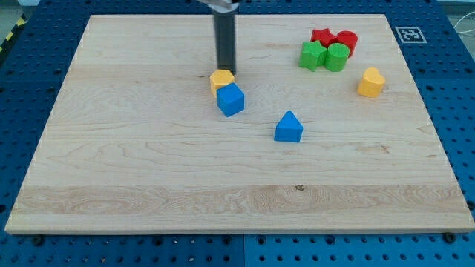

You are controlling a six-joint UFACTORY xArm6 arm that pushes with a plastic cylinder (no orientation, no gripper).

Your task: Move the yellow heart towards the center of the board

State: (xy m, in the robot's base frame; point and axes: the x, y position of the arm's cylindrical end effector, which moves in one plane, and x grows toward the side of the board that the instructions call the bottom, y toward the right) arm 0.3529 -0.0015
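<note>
A pale wooden board (148,170) lies on a blue perforated table (22,96). My tip (224,70) touches the far edge of a yellow hexagon (221,78), which abuts a blue cube (231,99). The arm has no claw, only a rod. A blue house-shaped block (289,127) sits right of centre. The yellow heart (370,82) lies far right, near a green star (313,55), green cylinder (336,57), red star (322,37) and red cylinder (346,41).

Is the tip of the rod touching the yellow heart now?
No, my tip is at the yellow hexagon block beside the blue cube, while the yellow heart sits apart at the view's right.
</note>
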